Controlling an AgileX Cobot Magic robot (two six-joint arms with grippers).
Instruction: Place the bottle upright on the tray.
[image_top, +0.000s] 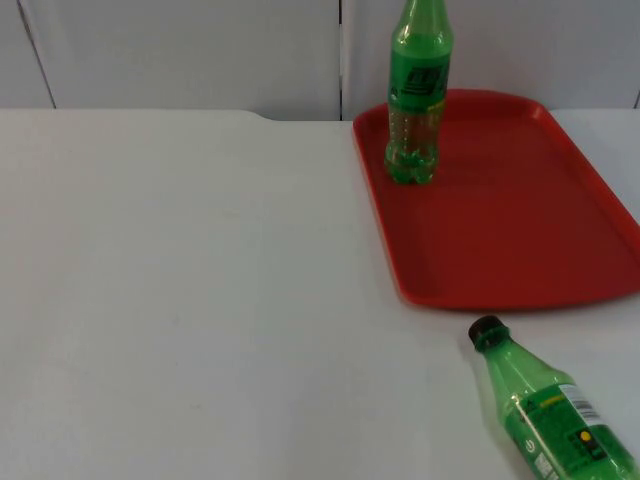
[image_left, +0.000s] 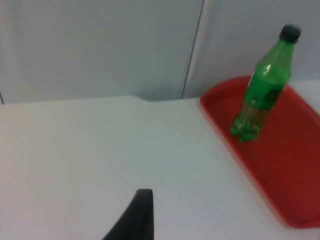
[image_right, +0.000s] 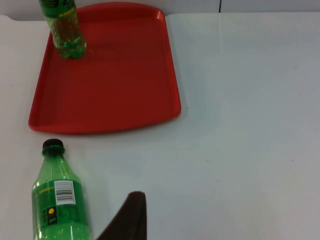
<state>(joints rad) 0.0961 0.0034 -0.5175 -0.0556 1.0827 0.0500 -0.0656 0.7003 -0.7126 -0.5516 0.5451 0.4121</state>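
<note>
A green bottle (image_top: 416, 100) (image_left: 260, 90) (image_right: 65, 30) with a black cap stands upright in the far left corner of the red tray (image_top: 500, 230) (image_left: 285, 165) (image_right: 115, 85). A second green bottle (image_top: 550, 415) (image_right: 57, 200) lies on its side on the white table just in front of the tray, its black cap pointing toward the tray's near rim. My right gripper (image_right: 127, 220) hangs high over the table, well clear of the lying bottle. My left gripper (image_left: 135, 220) is over the bare table to the left of the tray, well away from the upright bottle.
The grey partition wall (image_top: 200, 50) closes the table's far edge just behind the tray. The white table top (image_top: 180, 300) stretches wide to the left of the tray. The lying bottle is in front of the tray, with much table still to its right.
</note>
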